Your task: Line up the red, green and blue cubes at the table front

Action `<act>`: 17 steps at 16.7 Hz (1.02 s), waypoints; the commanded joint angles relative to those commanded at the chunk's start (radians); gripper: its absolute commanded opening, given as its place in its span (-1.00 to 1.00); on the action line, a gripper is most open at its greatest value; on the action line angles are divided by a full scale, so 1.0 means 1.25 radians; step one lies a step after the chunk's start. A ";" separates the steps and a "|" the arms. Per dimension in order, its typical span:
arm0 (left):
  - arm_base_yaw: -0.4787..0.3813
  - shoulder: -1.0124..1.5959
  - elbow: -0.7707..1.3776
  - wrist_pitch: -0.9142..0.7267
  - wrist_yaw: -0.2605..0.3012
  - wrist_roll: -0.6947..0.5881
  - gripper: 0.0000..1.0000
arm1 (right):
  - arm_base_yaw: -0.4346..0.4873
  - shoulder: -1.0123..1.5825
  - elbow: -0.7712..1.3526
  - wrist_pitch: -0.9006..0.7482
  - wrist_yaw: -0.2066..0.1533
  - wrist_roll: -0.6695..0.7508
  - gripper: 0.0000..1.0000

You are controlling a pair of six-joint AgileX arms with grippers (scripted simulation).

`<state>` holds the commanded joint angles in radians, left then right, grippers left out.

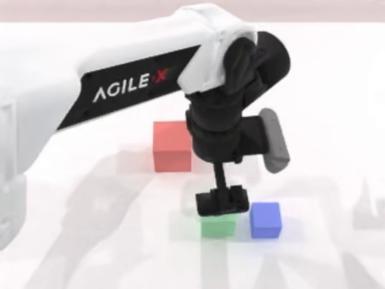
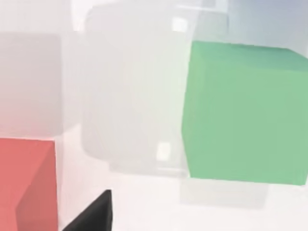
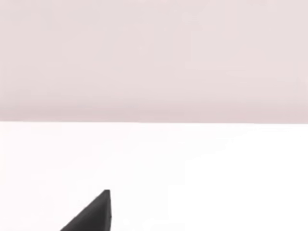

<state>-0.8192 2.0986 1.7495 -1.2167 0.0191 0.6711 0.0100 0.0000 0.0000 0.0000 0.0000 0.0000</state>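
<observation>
Left arm: white, reaching from the top view's left edge across to the centre, wrist bent downward.
Left gripper: black, pointing down at lower centre of the top view; whether it is clamped or apart is hard to judge from above.
Right arm: outside the top view, apparently parked.

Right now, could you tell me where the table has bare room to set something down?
The table lies bare right of the blue cube and left of the red cube. It is crowded where the left gripper sits over the green cube, close beside the blue one.
</observation>
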 joint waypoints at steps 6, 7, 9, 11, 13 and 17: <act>0.068 0.084 0.118 -0.050 -0.003 -0.321 1.00 | 0.000 0.000 0.000 0.000 0.000 0.000 1.00; 0.083 0.100 0.139 -0.060 -0.003 -0.399 1.00 | 0.000 0.000 0.000 0.000 0.000 0.000 1.00; 0.115 0.132 0.181 -0.080 -0.003 -0.561 1.00 | 0.000 0.000 0.000 0.000 0.000 0.000 1.00; 0.146 0.159 0.220 -0.097 -0.004 -0.710 1.00 | 0.000 0.000 0.000 0.000 0.000 0.000 1.00; 0.175 0.178 0.255 -0.109 -0.006 -0.830 1.00 | 0.000 0.000 0.000 0.000 0.000 0.000 1.00; 0.218 0.194 0.300 -0.117 -0.011 -0.968 1.00 | 0.000 0.000 0.000 0.000 0.000 0.000 1.00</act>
<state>-0.5470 2.3407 2.1250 -1.3627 0.0056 -0.5394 0.0100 0.0000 0.0000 0.0000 0.0000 0.0000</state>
